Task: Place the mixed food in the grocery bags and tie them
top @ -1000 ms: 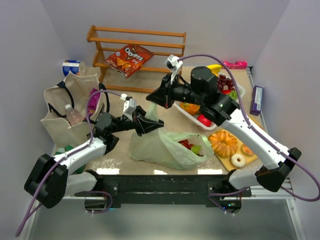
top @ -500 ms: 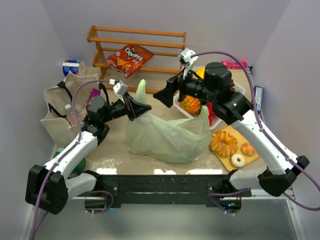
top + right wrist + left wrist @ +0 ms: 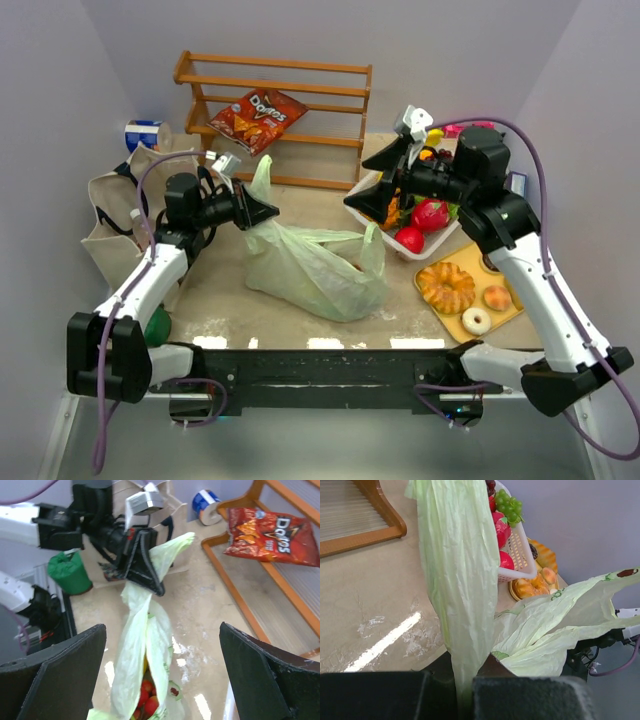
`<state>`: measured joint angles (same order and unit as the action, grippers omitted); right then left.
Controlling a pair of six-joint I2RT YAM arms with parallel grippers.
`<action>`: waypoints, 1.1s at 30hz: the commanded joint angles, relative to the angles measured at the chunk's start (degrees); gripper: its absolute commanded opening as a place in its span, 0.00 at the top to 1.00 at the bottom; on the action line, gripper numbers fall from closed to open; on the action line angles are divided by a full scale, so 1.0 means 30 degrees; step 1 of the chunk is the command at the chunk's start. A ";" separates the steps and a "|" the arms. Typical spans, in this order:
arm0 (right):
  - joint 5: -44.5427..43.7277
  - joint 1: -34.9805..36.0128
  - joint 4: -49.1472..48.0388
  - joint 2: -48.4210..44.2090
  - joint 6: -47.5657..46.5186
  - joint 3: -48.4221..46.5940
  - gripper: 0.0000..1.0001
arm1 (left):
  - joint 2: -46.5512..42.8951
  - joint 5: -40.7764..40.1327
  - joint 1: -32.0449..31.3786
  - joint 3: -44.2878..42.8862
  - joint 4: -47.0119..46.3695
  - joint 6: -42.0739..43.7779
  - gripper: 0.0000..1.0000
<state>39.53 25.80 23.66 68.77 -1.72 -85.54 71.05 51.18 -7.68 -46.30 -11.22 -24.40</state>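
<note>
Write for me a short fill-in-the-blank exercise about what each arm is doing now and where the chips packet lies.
1. The left gripper has its fingers shut on a handle of the pale ____ plastic bag.
2. The right gripper holds nothing; its fingers are ____, not shut.
3. The red Doritos packet lies on the ____ rack.

Missing words: green; open; wooden.
</note>
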 commanded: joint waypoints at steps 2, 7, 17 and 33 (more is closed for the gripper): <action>0.2906 -0.0075 -0.0326 -0.1653 0.0013 0.1380 0.01 | 0.0048 0.0899 0.0597 -0.0328 -0.0360 0.0400 1.00; 0.2966 -0.0075 -0.0913 -0.3087 0.1267 0.3197 0.01 | 0.0019 0.0841 0.0715 -0.0239 -0.0448 0.0371 1.00; 0.1356 0.0042 -0.1469 -0.5197 0.1363 0.6826 0.01 | 0.0106 0.1016 0.0832 -0.0063 -0.0829 0.0107 1.00; -0.4064 0.2971 -0.2581 -0.6195 0.1946 1.0933 0.01 | 0.0312 0.0988 0.0891 -0.0063 -0.0888 0.0078 1.00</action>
<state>34.57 32.58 19.51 50.74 2.15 -54.57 71.75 53.41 -5.63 -46.28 -11.55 -24.43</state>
